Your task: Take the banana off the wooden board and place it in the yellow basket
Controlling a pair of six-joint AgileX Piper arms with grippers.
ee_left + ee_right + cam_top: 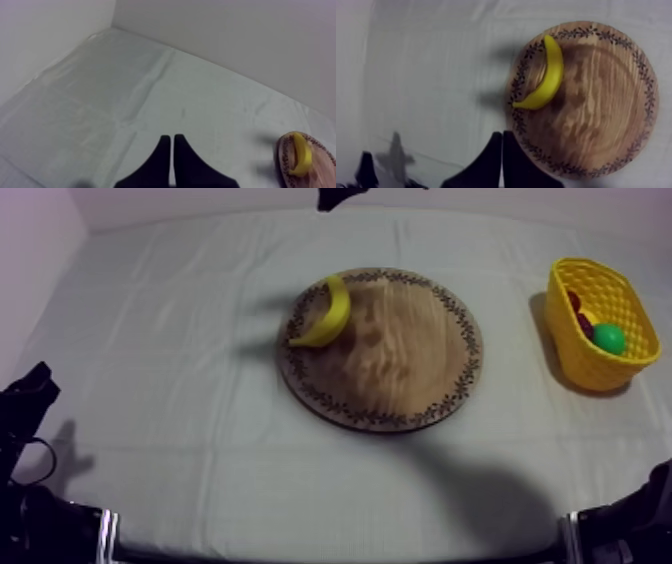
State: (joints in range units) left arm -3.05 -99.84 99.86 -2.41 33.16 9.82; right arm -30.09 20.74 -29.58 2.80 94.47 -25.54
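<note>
Top view: a round wooden board [400, 363] with a patterned rim sat in the middle of the cloth-covered surface [180, 338]. The banana [328, 316] lay on the board, at the edge farthest from the yellow basket [582, 356], with its curve bulging toward the board's middle. The basket stood well apart from the board, and it already held a green fruit [608, 338] and a small red fruit [581, 318]. Bare cloth lay between board and basket, so nothing seemed to block the carry.

Left wrist view: the left pincer [172, 139] hung over bare cloth, well away from the board. Its two black fingers were pressed together into a narrow wedge and held nothing. The banana showed beyond it, on the near edge of the board.

Right wrist view: the right pincer [502, 135] hovered just outside the board's rim and near the banana's lower tip, also closed to a narrow wedge and empty. The banana lay just inside the rim.

The banana looked like a light, stiff toy with a smooth skin, so it would probably slip if pinched near a tapering end. The middle of its curve, taken across the narrow width, seemed the safest hold. The fingers would need to open first, and the board's low rim beside the banana might crowd the outer finger.
</note>
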